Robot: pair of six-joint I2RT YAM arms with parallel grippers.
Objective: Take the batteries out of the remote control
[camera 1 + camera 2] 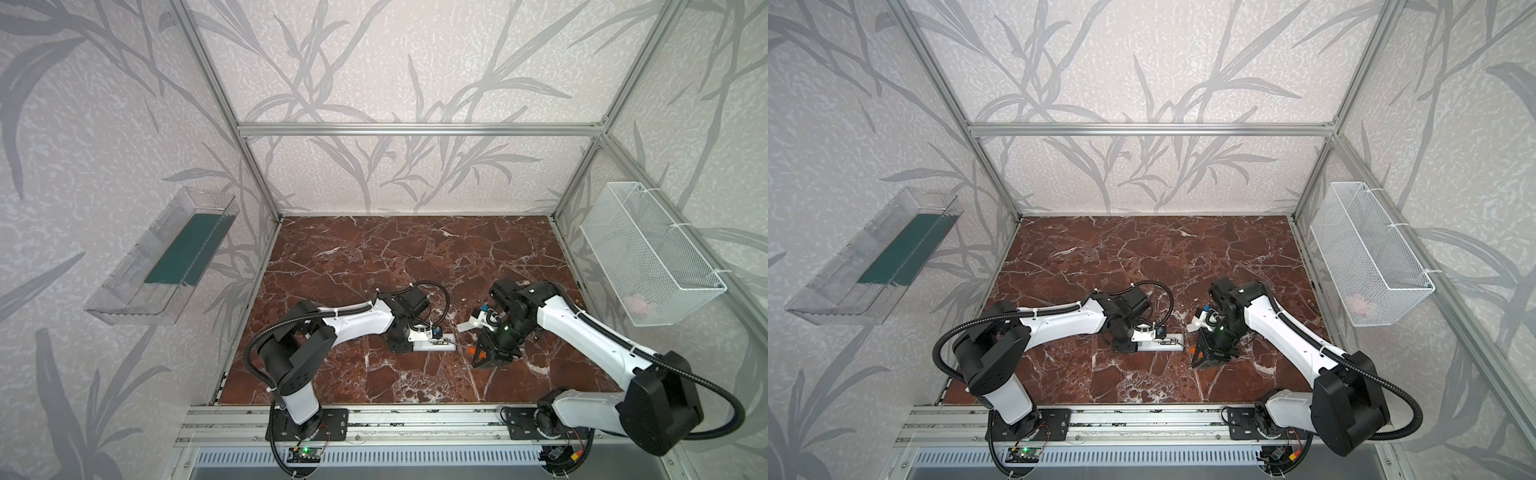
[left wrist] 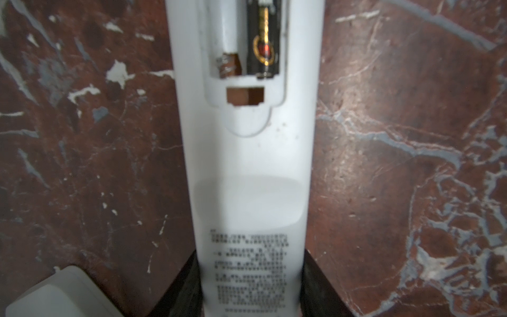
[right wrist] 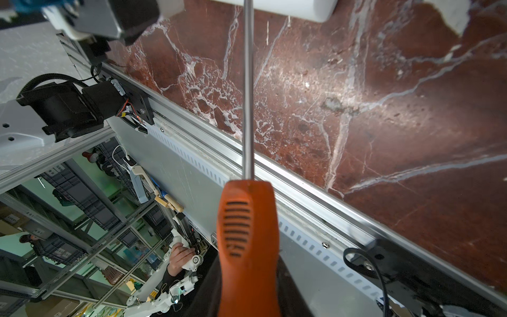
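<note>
The white remote control [image 2: 252, 170] lies back-up on the marble, its battery compartment open. My left gripper [image 2: 251, 277] is shut on its printed end, with dark fingers [image 2: 186, 285] on both sides. One of the batteries [image 2: 263, 38], dark with gold markings, sits in one slot. The slot beside it [image 2: 227, 35] is empty, its spring showing. In both top views the remote [image 1: 436, 344] [image 1: 1163, 344] points toward my right gripper [image 1: 484, 353] [image 3: 248, 288]. That gripper is shut on an orange-handled screwdriver [image 3: 248, 241]. The screwdriver's steel shaft [image 3: 248, 96] reaches the remote's end; its tip is hidden.
A small white flat piece [image 1: 464, 327] lies beside my left gripper. A clear bin [image 1: 166, 257] hangs on the left wall. A white mesh basket [image 1: 648, 257] hangs on the right wall. An aluminium rail [image 1: 415, 415] runs along the table's front edge.
</note>
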